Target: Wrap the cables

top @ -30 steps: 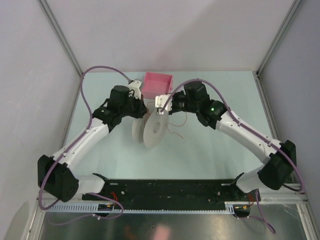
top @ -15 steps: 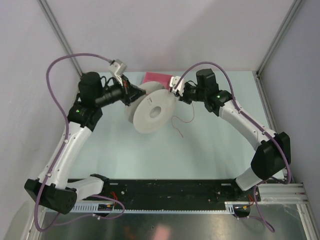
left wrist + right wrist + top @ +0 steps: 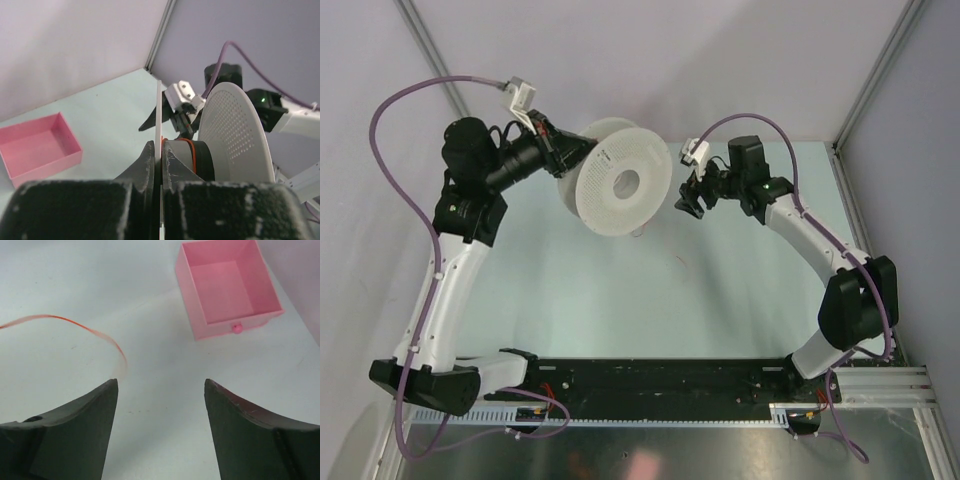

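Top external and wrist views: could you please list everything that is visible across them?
spool: one, white, perforated flanges, lifted off the table at the far side, left of centre.
cable: one, thin reddish-orange, turns on the spool's hub, loose end arcing free before the right gripper.
pink box: one, pink, open-topped, empty, on the table's far side.
table: one, pale blue-green, beneath everything.
purple hoses: two, purple, one along each arm.
left gripper: one, black, shut on the spool's flange.
right gripper: one, black, open, empty, right of the spool.
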Controlling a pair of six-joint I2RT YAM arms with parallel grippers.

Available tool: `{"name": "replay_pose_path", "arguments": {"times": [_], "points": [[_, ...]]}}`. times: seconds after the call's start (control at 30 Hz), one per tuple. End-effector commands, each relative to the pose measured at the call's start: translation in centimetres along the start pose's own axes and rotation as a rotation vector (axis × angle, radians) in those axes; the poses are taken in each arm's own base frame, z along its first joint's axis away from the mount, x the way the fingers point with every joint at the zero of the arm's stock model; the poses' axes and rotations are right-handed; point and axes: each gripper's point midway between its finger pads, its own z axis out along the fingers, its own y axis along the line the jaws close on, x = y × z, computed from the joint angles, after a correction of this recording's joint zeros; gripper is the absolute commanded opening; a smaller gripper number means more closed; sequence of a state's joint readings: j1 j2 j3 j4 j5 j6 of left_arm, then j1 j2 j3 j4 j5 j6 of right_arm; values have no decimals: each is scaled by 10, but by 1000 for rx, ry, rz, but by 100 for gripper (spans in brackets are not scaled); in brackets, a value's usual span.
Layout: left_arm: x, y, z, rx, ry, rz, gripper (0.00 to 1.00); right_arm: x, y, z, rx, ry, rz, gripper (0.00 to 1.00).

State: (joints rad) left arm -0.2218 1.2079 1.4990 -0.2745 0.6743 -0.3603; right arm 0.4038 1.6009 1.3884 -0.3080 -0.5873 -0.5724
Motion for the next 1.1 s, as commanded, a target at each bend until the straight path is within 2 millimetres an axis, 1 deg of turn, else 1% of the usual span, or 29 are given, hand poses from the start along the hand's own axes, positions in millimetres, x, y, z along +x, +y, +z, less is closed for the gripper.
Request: {"name": "replay_pose_path", "arguments": {"times": [0.0,0.13,0.23,0.33,0.4,0.6,0.7,0.73,0.77,0.83,0.9,0.97,1.07], "points": [[-66,-29,-17,11,-194,37,0,-19,-3,-11,40,-78,136,78],[-84,-23,-21,-58,-264,-15,0,-17,-2,-15,58,-105,225,83],[-93,-18,-24,-104,-308,-59,0,-13,6,-15,37,-109,290,84],[-101,-14,-28,-140,-347,-107,0,-4,18,-13,7,-105,336,86],[-109,-14,-31,-158,-379,-135,0,-1,22,-11,9,-112,350,86],[-132,-16,-40,-192,-464,-186,0,4,24,-4,31,-153,363,88],[-137,-14,-41,-205,-491,-221,0,12,31,2,48,-161,354,89],[-139,-13,-41,-208,-497,-236,0,14,31,4,80,-173,342,89],[-140,-12,-41,-210,-503,-253,0,14,30,5,120,-195,323,89],[-140,-12,-41,-208,-509,-282,0,5,33,6,177,-269,249,89],[-141,-13,-40,-200,-513,-312,0,-8,45,13,202,-325,153,90],[-142,-15,-39,-189,-513,-331,0,-17,49,21,229,-361,80,90],[-142,-19,-37,-161,-501,-353,0,-20,37,29,316,-394,37,90]]}}
